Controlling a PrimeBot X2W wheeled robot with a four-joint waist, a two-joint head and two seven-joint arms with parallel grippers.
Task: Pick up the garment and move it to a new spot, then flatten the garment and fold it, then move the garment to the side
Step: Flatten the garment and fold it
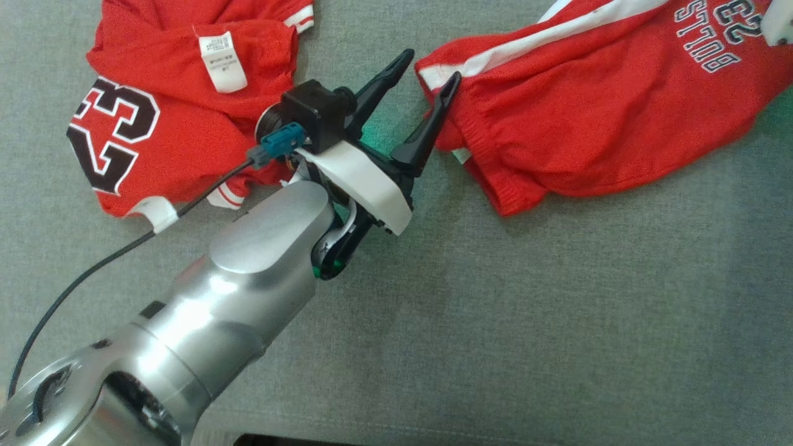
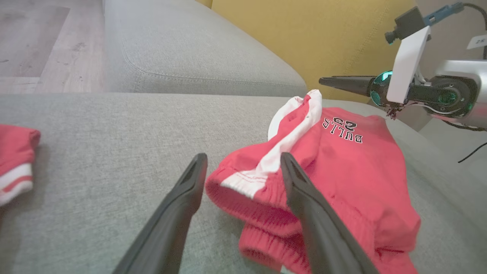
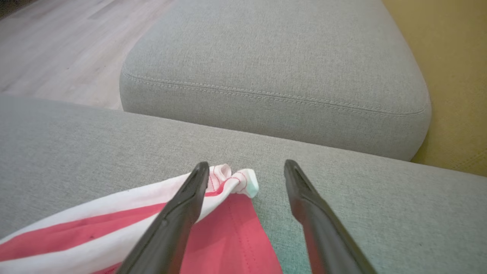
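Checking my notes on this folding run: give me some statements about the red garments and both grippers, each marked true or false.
1. The left gripper stands open. True.
2. The red shorts lie smoothed flat. False: they are bunched and wrinkled.
3. The red jersey shows the number 23. True.
4. Both garments lie on a wooden table. False: they lie on a grey sofa cushion.
5. The right gripper is clamped on the shorts' white hem. False: its jaws stand open.
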